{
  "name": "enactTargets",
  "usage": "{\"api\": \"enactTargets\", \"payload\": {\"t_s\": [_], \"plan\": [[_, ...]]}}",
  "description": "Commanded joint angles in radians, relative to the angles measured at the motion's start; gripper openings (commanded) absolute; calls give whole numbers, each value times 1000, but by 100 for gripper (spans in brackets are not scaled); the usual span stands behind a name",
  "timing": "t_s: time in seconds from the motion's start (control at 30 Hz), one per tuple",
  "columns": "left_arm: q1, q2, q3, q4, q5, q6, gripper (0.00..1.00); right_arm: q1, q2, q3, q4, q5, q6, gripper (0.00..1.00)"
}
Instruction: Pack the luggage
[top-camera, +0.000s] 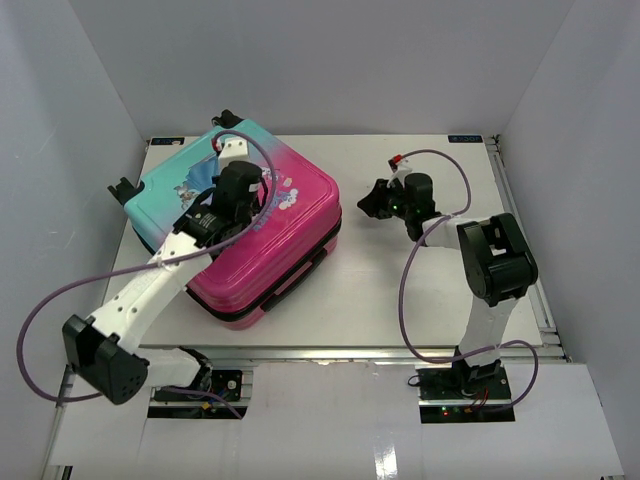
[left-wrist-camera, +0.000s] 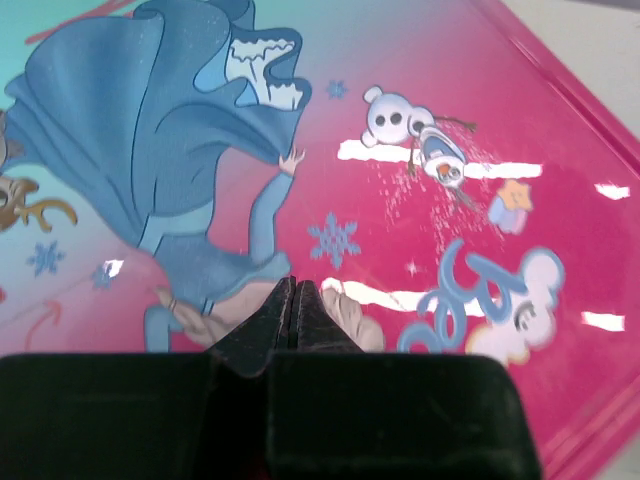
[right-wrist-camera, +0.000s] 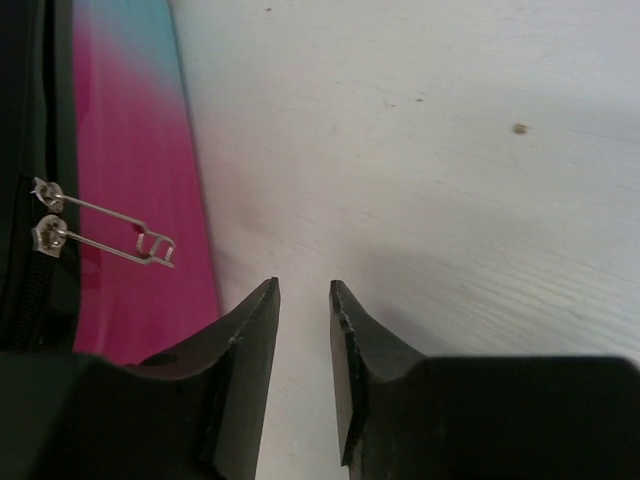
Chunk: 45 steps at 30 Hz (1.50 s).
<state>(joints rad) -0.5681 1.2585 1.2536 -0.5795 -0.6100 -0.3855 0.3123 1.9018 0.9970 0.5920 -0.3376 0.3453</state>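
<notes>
Luggage (top-camera: 300, 215) closed (contents hidden), flat on table (top-camera: 400, 290)

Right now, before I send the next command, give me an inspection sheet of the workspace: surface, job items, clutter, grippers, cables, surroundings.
Surface: white table, a few small specks on it.
Job's things: the luggage lies flat on the left half, printed side up, shell closed; two zipper pulls sit together on its side.
Clutter: nothing seen.
Grippers: left gripper shut, holding nothing, over the printed lid; contact cannot be told. Right gripper open, empty, low over the table beside the zipper side.
Cables: purple cables loop from each arm; the left one arches over the luggage.
Surroundings: plain white walls on three sides.
</notes>
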Motion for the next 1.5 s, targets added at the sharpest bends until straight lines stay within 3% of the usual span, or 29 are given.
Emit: {"api": "enactTargets", "payload": {"t_s": [0.0,0.1,0.17,0.3,0.37,0.47,0.53,0.7,0.8,0.9,0.97,1.03,1.1,1.13,1.2,1.27,1.47], "plan": [[-10,-195,-130,25,-79,-112,0,17,177,192,-1,3,27,26],[-10,-278,-146,-142,-361,-261,0,48,246,266,-40,9,56,25],[-10,-339,-122,-289,-472,-427,0,63,264,267,-27,27,59,25],[-7,-452,-116,-226,-564,-354,0,83,331,344,-97,-3,47,24],[-7,-477,-120,-184,-538,-357,0,100,348,392,-124,-20,41,24],[-7,-499,-151,-55,-423,-202,0,168,320,355,-192,36,23,23],[-7,-468,-136,-16,-338,-134,0,213,273,282,-141,79,32,23],[-9,-304,-75,56,9,-29,0,259,202,133,-87,114,64,20],[-9,-185,-45,96,138,31,0,258,157,84,-117,171,46,20],[-9,-91,-24,152,262,49,0,205,85,69,-180,227,33,25],[-9,-67,-33,229,334,73,0,153,8,80,-272,256,24,35],[-9,-68,-61,295,449,93,12,127,-73,93,-360,300,-1,52],[-9,-65,-65,343,531,95,37,115,-190,104,-455,355,-40,63],[-9,-62,-61,350,560,91,46,117,-250,109,-511,386,-67,67],[-10,-55,-54,353,662,80,72,120,-385,110,-638,417,-99,85],[-12,-65,-76,361,695,68,97,122,-466,82,-678,434,-93,90],[-76,-142,-162,395,650,47,98,135,-830,4,-787,461,-61,90]]}}
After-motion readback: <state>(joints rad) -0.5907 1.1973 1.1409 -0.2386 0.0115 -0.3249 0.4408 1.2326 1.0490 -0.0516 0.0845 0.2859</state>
